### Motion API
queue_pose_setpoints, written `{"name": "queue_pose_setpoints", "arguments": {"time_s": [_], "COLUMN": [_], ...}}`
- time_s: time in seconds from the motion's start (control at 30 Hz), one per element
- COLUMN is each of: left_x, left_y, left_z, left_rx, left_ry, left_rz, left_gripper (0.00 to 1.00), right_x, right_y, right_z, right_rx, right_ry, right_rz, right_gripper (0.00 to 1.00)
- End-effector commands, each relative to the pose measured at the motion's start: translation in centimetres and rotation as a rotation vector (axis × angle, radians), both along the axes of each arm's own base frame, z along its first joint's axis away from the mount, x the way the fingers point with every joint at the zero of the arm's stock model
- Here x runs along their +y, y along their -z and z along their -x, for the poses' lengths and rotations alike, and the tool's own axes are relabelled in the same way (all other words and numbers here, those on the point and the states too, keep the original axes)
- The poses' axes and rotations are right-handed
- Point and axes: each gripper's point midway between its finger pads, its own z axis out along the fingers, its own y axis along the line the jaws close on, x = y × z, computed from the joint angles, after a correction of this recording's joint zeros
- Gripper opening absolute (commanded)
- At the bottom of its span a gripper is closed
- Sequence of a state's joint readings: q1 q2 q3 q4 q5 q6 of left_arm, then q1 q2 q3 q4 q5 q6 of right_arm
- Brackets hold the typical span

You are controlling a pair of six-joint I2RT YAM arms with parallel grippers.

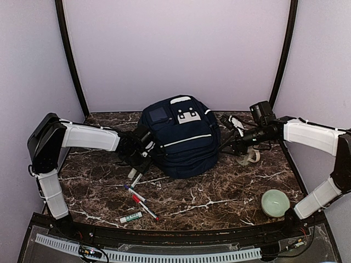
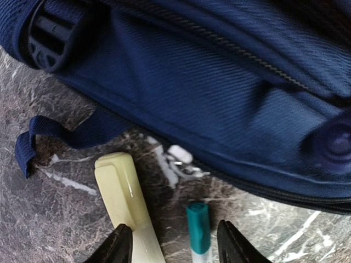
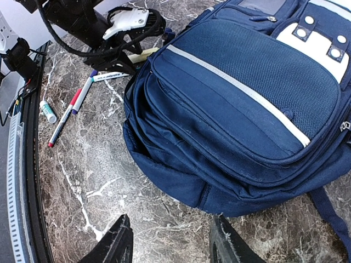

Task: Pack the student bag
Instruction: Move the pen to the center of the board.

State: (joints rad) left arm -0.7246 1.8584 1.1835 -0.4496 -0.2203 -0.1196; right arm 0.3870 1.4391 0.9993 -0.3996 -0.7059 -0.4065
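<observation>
We see pens (image 1: pixel 138 200) and glue stick (image 1: pixel 130 217) lower left on table (image 1: pixel 219 192), green disc (image 1: pixel 275 203) lower right, open marble between. Bag (image 1: pixel 178 137) at centre. Left gripper (image 2: pixel 174 249) wide, empty, beside bag's left flank; cream marker (image 2: pixel 123 197), teal pen (image 2: pixel 198 224) in gap. Right gripper (image 3: pixel 171 244) wide, empty, near bag's right side.

Looks like a robotics lab booth: plain lilac walls (image 1: pixel 175 49), black corner posts (image 1: pixel 70 55), marble-patterned bench (image 1: pixel 219 192), ribbed cable track (image 1: pixel 164 257) along near edge.
</observation>
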Motion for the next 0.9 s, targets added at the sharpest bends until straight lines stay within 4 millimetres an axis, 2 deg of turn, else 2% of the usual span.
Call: {"name": "queue_pose_setpoints", "arguments": {"time_s": [0.0, 0.17, 0.47, 0.77, 0.87], "left_x": [2.9, 5.1, 8.4, 12.0, 12.6], "left_y": [1.0, 1.7, 1.1, 1.3, 1.3], "left_z": [0.3, 0.9, 2.4, 6.5, 7.5], "left_rx": [0.027, 0.044, 0.038, 0.075, 0.075], "left_ry": [-0.086, -0.176, -0.309, -0.454, -0.481], "left_rz": [-0.063, -0.057, -0.068, -0.086, -0.071], "left_gripper": [0.54, 0.52, 0.49, 0.46, 0.47], "right_x": [0.1, 0.1, 0.2, 0.2, 0.3], "right_y": [0.3, 0.5, 0.7, 0.9, 0.9], "right_z": [-0.1, -0.1, -0.1, 0.0, 0.0], "right_rx": [0.006, 0.014, 0.020, 0.031, 0.040], "right_ry": [-0.011, -0.012, -0.013, -0.017, -0.022], "right_rz": [0.004, 0.005, 0.009, 0.006, 0.001], "right_gripper": [0.47, 0.47, 0.47, 0.47, 0.47]}}
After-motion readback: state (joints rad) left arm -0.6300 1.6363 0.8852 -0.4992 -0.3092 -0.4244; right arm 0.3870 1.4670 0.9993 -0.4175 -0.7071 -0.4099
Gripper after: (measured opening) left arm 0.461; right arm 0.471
